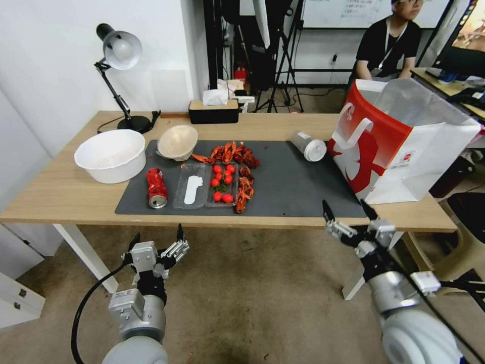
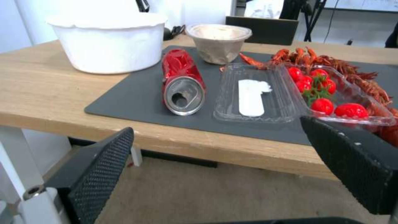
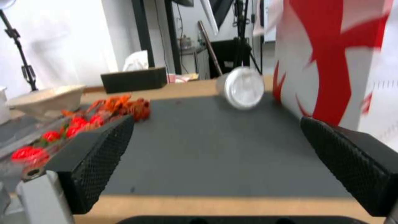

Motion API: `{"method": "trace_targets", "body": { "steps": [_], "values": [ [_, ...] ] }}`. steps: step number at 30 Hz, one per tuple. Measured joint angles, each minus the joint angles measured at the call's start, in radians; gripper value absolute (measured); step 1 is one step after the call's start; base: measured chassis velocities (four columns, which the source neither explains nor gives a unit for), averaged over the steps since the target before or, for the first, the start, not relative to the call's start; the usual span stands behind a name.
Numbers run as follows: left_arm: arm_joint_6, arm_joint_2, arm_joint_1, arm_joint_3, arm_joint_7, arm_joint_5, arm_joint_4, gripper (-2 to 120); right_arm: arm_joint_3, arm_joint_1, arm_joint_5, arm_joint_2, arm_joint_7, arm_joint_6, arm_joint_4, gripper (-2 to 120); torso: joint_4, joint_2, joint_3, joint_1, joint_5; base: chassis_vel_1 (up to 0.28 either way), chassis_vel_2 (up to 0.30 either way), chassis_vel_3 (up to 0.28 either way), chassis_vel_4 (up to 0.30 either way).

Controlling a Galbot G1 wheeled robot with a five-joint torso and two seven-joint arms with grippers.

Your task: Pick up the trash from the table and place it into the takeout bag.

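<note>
Both tools are released, at the surface front edge: left tool below the can, right tool beside the bag, cup farther in.

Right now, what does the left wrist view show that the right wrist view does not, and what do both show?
Left wrist only: the red can lying on its side. Right wrist only: the lidded cup lying beside the takeout bag. Both: the grey mat, the tomatoes, the crayfish shells, the beige bowl, the white bowl.
</note>
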Motion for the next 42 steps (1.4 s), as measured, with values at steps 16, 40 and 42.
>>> {"method": "trace_targets", "body": {
  "steps": [16, 40, 42],
  "values": [
    [0.001, 0.001, 0.012, 0.001, 0.004, 0.003, -0.007, 100, -0.055, -0.106, -0.066, 0.101, -0.033, 0.071, -0.072, 100, 0.0002, 0.0, 0.0, 0.0, 0.0001, 0.0, 0.0, 0.0, 0.0],
    [-0.008, -0.007, 0.036, 0.004, 0.004, 0.023, -0.016, 100, -0.211, 0.207, -0.067, 0.078, 0.054, -0.13, -0.081, 100, 0.0001, 0.0, 0.0, 0.0, 0.0002, 0.0, 0.0, 0.0, 0.0],
    [-0.008, -0.007, 0.037, 0.004, 0.004, 0.025, -0.016, 100, -0.218, 0.241, -0.055, 0.065, 0.059, -0.149, -0.087, 100, 0.0003, 0.0, 0.0, 0.0, 0.0, 0.0, 0.0, 0.0, 0.0]
  ]
}}
